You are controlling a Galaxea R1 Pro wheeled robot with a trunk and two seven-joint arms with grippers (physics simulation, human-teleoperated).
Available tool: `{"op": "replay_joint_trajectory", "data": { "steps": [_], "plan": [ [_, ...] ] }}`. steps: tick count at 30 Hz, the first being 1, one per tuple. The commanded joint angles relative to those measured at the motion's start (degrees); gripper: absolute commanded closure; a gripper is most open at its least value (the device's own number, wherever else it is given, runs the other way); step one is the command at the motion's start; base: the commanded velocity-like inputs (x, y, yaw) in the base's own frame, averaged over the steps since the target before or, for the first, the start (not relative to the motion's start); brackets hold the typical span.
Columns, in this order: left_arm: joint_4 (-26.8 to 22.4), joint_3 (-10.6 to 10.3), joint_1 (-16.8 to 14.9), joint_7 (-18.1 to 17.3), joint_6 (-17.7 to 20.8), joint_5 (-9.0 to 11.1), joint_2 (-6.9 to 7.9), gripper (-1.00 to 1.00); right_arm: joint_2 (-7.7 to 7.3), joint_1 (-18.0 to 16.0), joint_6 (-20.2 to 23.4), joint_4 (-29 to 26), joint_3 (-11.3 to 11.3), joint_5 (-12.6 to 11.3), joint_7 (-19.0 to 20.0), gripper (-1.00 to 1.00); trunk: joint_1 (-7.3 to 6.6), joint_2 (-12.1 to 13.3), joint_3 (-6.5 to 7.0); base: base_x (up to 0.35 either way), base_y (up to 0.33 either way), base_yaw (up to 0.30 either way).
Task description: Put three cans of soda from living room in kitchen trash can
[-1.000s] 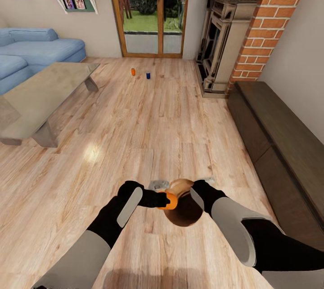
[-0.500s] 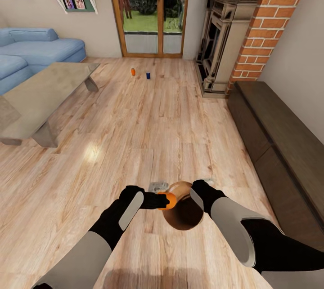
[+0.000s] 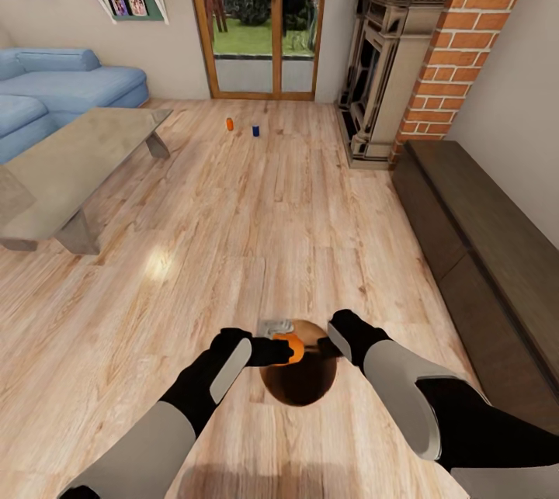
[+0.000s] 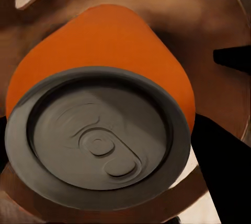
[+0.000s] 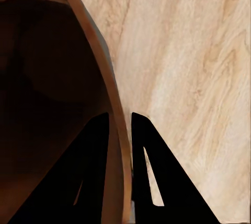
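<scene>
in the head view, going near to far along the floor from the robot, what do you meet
bin with the left tool holding an orange can over its mouth and the right tool gripping its rim → open wood floor → orange can and blue can, side by side → glass doors

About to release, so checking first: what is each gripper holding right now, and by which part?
The left gripper holds an orange soda can by its side, over the trash can. The right gripper pinches the trash can's rim.
</scene>
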Motion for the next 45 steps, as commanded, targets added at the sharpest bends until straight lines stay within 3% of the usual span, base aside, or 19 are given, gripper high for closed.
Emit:
{"op": "replay_joint_trajectory", "data": {
  "steps": [1, 10, 18, 45],
  "plan": [
    [0.4, -0.3, 0.0, -0.2, -0.3, 0.0, -0.03, 1.00, 0.00, 0.0, 0.1, -0.1, 0.6, 0.8, 0.9, 1.00, 0.00, 0.0, 0.00, 0.000, 0.000, 0.000],
    [6.9, -1.0, 0.0, -0.7, -5.5, 0.0, -0.51, 1.00, 0.00, 0.0, 0.2, -0.3, 0.7, 0.8, 2.5, 1.00, 0.00, 0.0, 0.00, 0.000, 0.000, 0.000],
    [9.3, -1.1, 0.0, -0.7, -6.9, -0.1, -0.60, 1.00, 0.00, 0.0, 0.2, -0.3, 0.7, 0.8, 2.8, 1.00, 0.00, 0.0, 0.00, 0.000, 0.000, 0.000],
    [10.4, -1.1, -0.1, -0.6, -9.6, -0.1, -0.60, 1.00, 0.00, 0.1, 1.7, 0.4, 0.7, 0.7, 8.3, 1.00, 0.00, 0.0, 0.00, 0.000, 0.000, 0.000]
  ]
}}
